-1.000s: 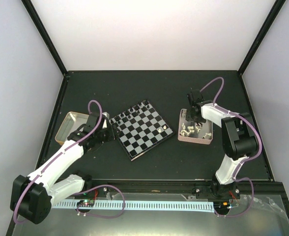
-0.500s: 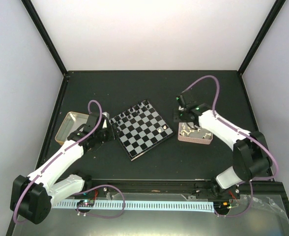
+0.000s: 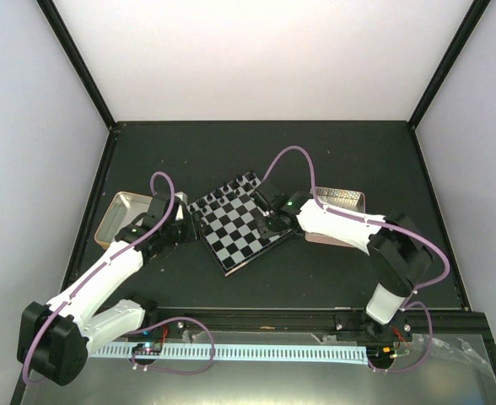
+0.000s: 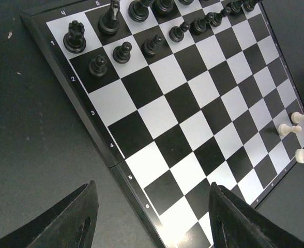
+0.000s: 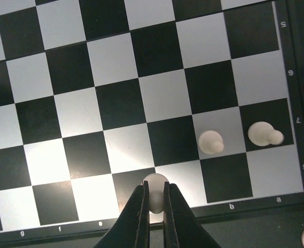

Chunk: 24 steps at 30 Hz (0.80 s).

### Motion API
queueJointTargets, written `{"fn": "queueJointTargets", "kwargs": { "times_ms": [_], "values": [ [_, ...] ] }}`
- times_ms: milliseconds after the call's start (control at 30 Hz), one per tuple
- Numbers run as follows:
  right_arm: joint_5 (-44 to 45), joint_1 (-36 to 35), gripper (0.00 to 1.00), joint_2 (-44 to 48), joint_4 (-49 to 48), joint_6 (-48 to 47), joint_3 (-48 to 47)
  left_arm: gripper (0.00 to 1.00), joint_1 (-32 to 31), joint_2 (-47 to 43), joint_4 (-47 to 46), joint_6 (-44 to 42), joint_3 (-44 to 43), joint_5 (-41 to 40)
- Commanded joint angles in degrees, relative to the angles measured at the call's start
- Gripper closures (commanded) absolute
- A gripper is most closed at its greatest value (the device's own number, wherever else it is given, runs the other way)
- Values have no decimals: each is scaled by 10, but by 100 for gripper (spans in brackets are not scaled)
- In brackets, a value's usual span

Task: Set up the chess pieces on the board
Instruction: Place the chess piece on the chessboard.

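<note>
The board (image 3: pixel 235 234) lies tilted at the table's middle. Black chess pieces (image 4: pixel 123 51) fill its two rows along one side, a rook (image 4: pixel 74 37) at the corner. Two white pieces (image 4: pixel 288 128) stand near the opposite corner. My right gripper (image 5: pixel 153 204) is shut on a cream-white piece (image 5: pixel 155 185), held just above the squares by the board's near rim. Two white pieces (image 5: pixel 211 142) stand to its right. It hangs over the board's right corner in the top view (image 3: pixel 269 224). My left gripper (image 4: pixel 152 227) is open and empty over the board's left edge.
A shiny metal tin (image 3: pixel 115 216) sits left of my left arm. The pink tray (image 3: pixel 342 199) lies right of the board, mostly hidden under my right arm. Black posts and pale walls enclose the dark table (image 3: pixel 256 148).
My right arm has swung left from the pink tray to the board's right corner, carrying a white piece. The left arm has not moved.
</note>
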<state>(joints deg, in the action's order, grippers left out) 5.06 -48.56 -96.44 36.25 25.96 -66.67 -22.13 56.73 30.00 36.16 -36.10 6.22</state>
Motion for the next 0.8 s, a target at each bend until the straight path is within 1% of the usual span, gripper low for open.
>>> {"fn": "queueJointTargets", "kwargs": {
  "times_ms": [0,433,767],
  "values": [
    [23,-10,95,-28,11,-5,-30,40,3,-12,-3,0,-14,9],
    [52,-11,94,-92,16,7,-57,40,3,-12,-2,-4,-6,8],
    [77,-10,94,-117,14,17,-61,40,3,-12,-2,-5,-3,8]
  ]
}}
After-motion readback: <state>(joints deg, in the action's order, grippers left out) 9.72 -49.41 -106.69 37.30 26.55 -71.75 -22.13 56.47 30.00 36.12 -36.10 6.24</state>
